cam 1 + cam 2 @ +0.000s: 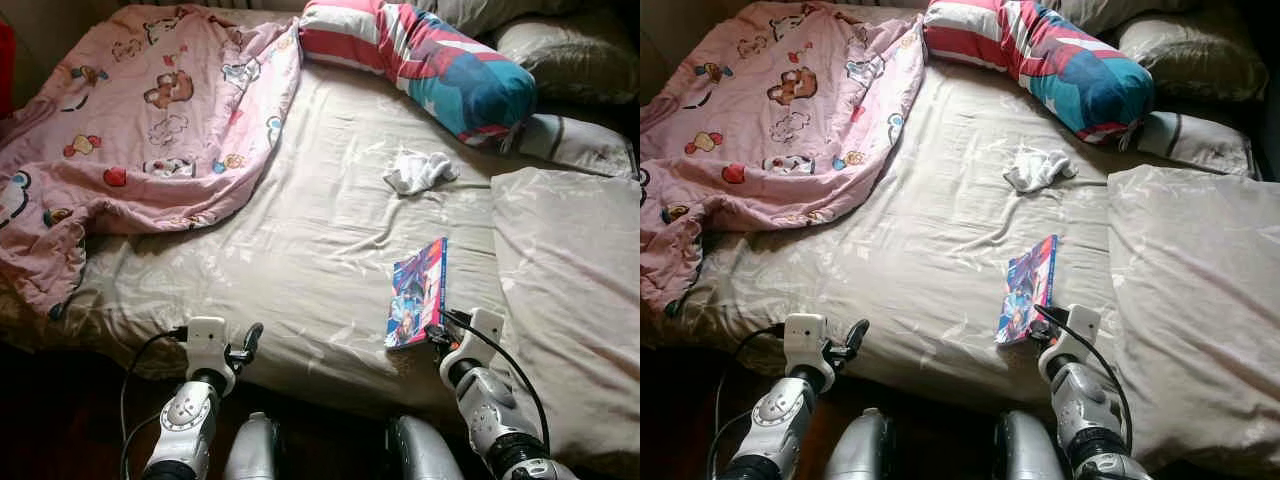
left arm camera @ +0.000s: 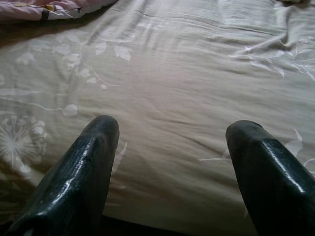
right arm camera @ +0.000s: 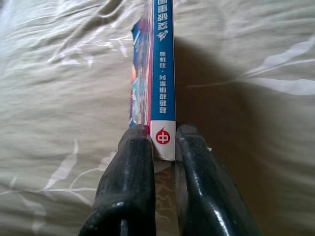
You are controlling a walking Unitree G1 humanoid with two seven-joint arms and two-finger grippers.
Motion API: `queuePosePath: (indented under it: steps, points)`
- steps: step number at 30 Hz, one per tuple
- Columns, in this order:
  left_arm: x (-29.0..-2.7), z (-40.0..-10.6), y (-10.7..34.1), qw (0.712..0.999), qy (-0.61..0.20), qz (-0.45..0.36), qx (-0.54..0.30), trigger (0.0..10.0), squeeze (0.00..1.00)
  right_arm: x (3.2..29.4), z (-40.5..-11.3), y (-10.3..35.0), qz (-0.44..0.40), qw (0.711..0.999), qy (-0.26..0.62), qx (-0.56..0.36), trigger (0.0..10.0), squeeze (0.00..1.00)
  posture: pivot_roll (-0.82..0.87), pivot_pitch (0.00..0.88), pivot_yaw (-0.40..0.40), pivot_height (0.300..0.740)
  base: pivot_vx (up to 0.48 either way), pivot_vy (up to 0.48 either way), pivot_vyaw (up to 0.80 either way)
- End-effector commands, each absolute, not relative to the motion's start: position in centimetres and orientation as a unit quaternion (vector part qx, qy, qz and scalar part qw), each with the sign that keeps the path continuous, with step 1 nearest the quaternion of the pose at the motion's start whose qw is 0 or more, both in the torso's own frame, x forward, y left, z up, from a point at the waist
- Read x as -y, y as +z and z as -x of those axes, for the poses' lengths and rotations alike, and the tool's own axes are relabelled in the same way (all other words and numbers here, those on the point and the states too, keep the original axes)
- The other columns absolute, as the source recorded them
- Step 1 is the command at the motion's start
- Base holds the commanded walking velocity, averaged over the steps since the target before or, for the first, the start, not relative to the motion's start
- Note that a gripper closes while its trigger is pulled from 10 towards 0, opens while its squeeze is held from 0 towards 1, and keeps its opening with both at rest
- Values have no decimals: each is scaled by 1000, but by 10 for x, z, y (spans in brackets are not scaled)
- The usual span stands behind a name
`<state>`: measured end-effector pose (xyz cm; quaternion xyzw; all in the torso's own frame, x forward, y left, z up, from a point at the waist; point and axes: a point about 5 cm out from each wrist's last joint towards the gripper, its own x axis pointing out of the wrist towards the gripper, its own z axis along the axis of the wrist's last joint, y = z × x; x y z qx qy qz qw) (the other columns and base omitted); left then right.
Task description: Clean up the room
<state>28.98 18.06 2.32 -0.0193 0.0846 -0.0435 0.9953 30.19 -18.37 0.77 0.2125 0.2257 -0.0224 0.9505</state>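
Note:
A thin colourful book with a blue spine stands tilted on its edge on the beige bed sheet. My right gripper is shut on the book's near end, its two black fingers pinching the spine between them. My left gripper hovers open over bare sheet near the bed's front edge, holding nothing; in the left eye view the left gripper is low and left of centre. A crumpled white cloth lies further back on the bed.
A pink cartoon-print blanket is bunched over the bed's left side. A striped red, white and teal bolster lies across the head. Pillows cover the right side. Dark floor lies below the bed's front edge.

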Motion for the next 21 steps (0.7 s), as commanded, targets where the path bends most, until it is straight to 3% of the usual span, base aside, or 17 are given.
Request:
queuePosePath:
  steps: [1, 21]
  points:
    - [-186, -285, 19, 994, -43, 10, -97, 10000, 0, 187, -298, 4, -205, 951, -35, -229, 10000, 0, 4, 207, 56, 642, 0, 0, 0]
    - [-185, -285, 19, 994, -43, 8, -96, 10000, 0, 190, -297, 2, -200, 951, -54, -231, 10000, 0, 6, 204, 57, 642, 0, 0, 0]
